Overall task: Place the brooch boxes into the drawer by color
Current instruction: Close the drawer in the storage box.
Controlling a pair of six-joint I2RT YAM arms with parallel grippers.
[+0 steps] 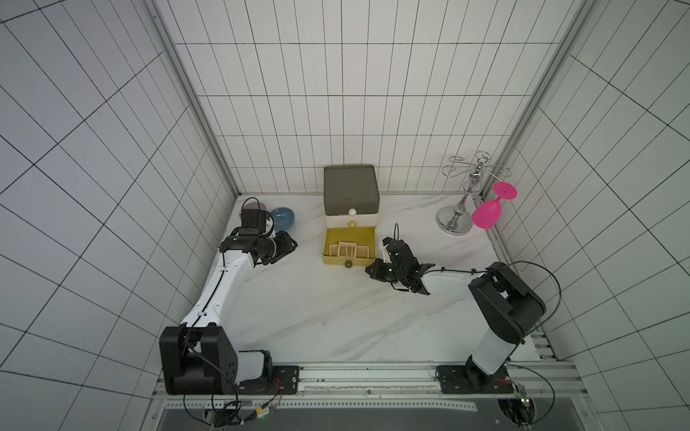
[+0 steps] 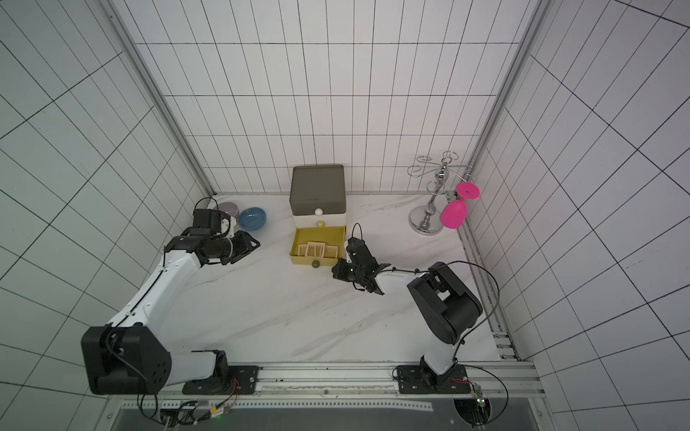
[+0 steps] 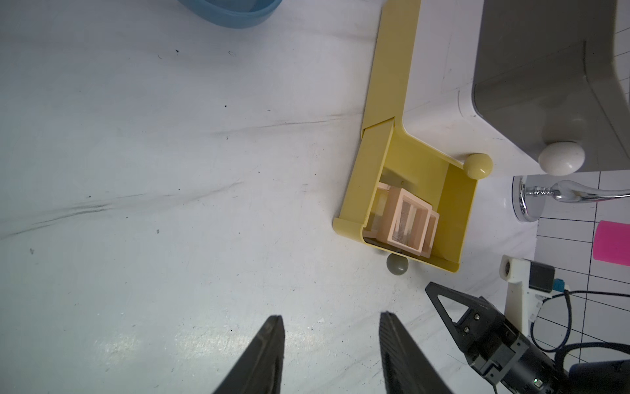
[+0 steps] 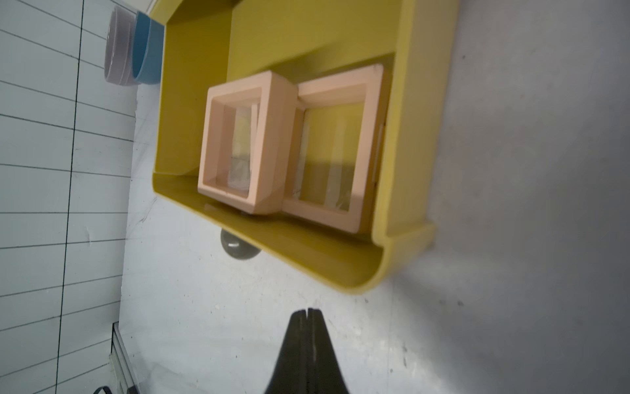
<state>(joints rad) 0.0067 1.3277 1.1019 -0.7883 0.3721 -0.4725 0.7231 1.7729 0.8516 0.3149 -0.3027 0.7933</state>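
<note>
The drawer (image 1: 351, 186) chest stands at the back with its dark top and white middle tiers pushed in. Its yellow bottom tier (image 1: 329, 242) is pulled out, and peach brooch boxes (image 1: 347, 249) lie inside. In the right wrist view one peach box (image 4: 269, 136) leans tilted on a flat one (image 4: 361, 146). My right gripper (image 4: 308, 311) is shut and empty, just off the open tier's front right corner, near its grey knob (image 4: 238, 249). My left gripper (image 3: 330, 317) is open and empty over bare table, left of the chest (image 2: 317, 186).
A blue bowl (image 1: 282, 218) and a lilac bowl (image 1: 255, 206) sit at the back left behind my left wrist. A chrome glass rack (image 1: 457, 216) holding a pink glass (image 1: 487, 214) stands at the back right. Tiled walls close in three sides.
</note>
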